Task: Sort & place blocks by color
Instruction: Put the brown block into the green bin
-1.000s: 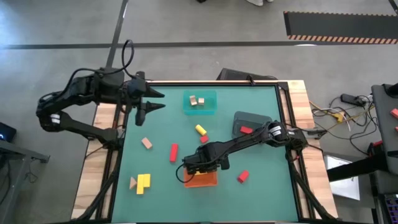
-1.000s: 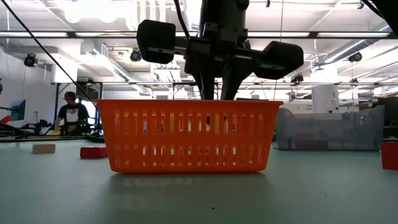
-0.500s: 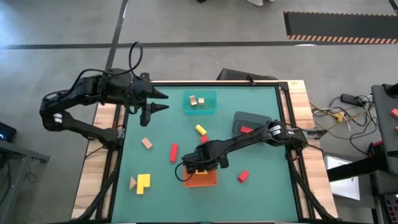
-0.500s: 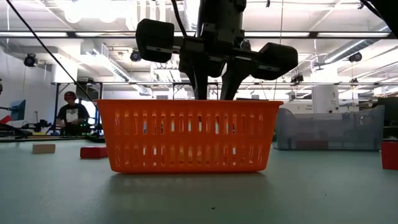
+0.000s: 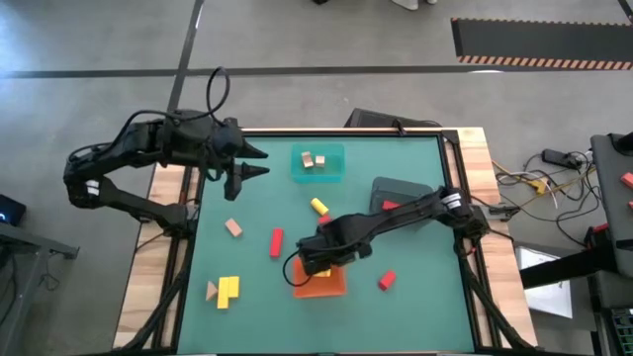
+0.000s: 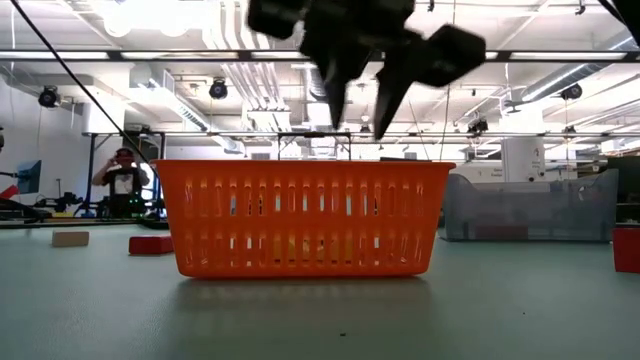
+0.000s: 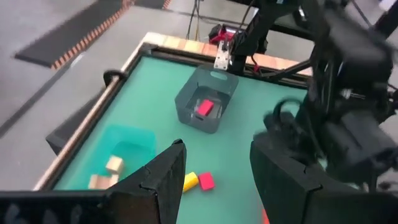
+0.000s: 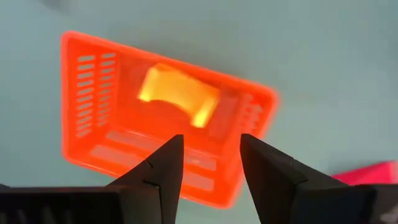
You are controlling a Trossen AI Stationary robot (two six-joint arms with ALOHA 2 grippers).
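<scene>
The right gripper (image 8: 208, 163) is hovering open and empty directly over the orange tray (image 8: 81, 99), the yellow block (image 8: 177, 94) lying inside it; the left gripper (image 5: 252, 161) is idling open near the teal tray (image 5: 332, 170)

whole table (image 5: 396, 198) seen straight down from overhead. low view set at tabletop level, close in front of orange tray (image 6: 305, 215). same tray (image 8: 155, 130) viewed from above by right wrist camera.
</scene>
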